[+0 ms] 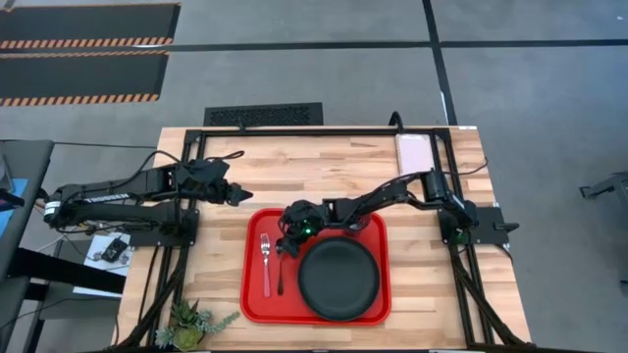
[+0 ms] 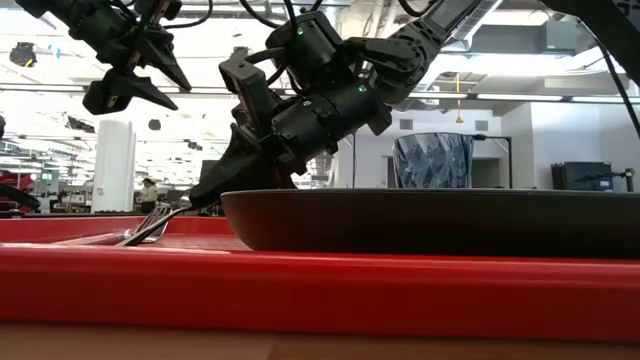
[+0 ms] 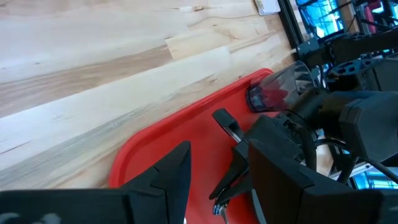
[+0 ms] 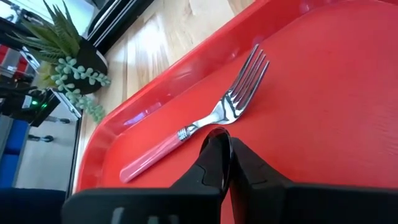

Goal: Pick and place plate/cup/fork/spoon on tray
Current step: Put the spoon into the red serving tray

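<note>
The red tray [image 1: 253, 294] lies at the table's middle near edge. On it are the black plate [image 1: 339, 277], the red-handled fork [image 1: 265, 265] at its left side, and the dark spoon [image 1: 281, 277] between the two. The tinted cup [image 2: 432, 160] stands on the tray's far part, behind the plate. My right gripper [image 1: 285, 247] reaches down over the tray's far left part and is shut on the spoon. My left gripper [image 1: 238, 194] hangs open and empty above the bare table, beyond the tray's far left corner. My right gripper pinches the spoon between its two fingers near the spoon's far end, whose rounded tip [image 4: 217, 132] shows just past the fingertips. The fingers slant down from the table's far right. The rest of the spoon [image 1: 281, 279] runs toward the near edge along the tray floor, beside the fork.
A pale pad [image 1: 414, 152] lies at the table's far right. A small potted plant [image 1: 191, 324] stands at the near left corner. Bare wood lies left of and beyond the tray.
</note>
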`<act>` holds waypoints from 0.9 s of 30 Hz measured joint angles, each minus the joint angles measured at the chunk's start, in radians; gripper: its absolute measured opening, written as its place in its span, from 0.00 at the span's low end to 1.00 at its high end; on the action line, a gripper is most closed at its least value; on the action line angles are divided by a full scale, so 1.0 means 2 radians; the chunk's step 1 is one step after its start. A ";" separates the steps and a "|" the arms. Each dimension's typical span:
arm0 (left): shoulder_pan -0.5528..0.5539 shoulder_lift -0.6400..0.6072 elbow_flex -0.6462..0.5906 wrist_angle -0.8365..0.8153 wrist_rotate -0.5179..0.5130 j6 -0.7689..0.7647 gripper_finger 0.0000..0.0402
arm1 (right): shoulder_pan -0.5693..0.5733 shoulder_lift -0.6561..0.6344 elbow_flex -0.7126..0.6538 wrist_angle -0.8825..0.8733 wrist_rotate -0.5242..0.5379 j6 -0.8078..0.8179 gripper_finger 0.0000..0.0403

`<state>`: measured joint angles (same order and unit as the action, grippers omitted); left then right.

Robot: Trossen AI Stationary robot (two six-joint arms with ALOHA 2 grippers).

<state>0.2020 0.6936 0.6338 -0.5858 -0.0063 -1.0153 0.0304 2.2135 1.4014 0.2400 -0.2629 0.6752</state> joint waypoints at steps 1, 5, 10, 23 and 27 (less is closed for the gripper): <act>0.000 0.000 0.000 0.000 0.000 0.000 0.36 | -0.001 0.000 0.000 -0.001 0.000 0.000 0.05; 0.000 0.000 0.000 0.000 -0.002 0.000 0.36 | -0.003 0.000 0.000 -0.011 0.014 -0.009 0.05; 0.000 0.000 0.000 0.000 -0.003 0.000 0.36 | -0.007 0.000 0.000 -0.019 0.017 -0.013 0.06; 0.000 0.000 0.000 0.001 -0.004 0.004 0.36 | -0.007 0.028 0.002 0.022 -0.011 0.010 0.07; 0.000 0.000 0.000 0.002 -0.004 0.004 0.36 | -0.010 0.027 0.001 0.020 -0.009 0.012 0.07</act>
<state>0.2024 0.6936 0.6338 -0.5814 -0.0139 -1.0076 0.0100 2.2684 1.4036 0.2806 -0.2800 0.7002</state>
